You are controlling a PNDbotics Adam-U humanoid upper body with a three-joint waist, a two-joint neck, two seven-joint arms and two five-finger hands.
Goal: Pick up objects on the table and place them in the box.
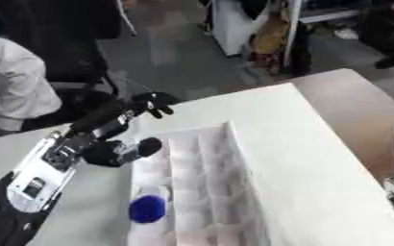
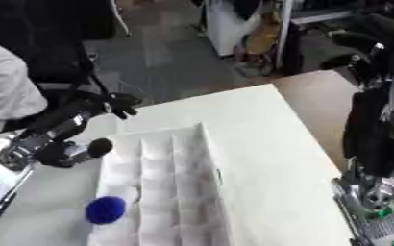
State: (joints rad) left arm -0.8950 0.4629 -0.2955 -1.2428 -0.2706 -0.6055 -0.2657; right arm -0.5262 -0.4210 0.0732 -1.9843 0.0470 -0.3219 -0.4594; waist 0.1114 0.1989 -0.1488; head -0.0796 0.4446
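White cardboard box (image 1: 202, 192) with rows of small square compartments lies on the pale table (image 1: 91, 211). Inside it, in a compartment of the left column near the front, sits a small bottle with a deep-blue cap.

Reaching in from the lower left, the robot's black-and-silver left arm ends in the left hand (image 1: 116, 126), held above the box's far left corner. Its fingers stretch away towards the table's far edge, their tips slightly bent, while the thumb (image 1: 137, 148) curls down over the box's left wall. Whether anything sits in the palm cannot be made out; nothing shows between fingers and thumb.

Only the right eye view gives the right hand (image 2: 370, 41), raised high at the upper right above the bare brown tabletop (image 2: 326, 101), well apart from the box; its dark fingers look bent over, but whether they are open or closed cannot be told. In the left eye view that arm appears merely as a dark strip at the right edge.
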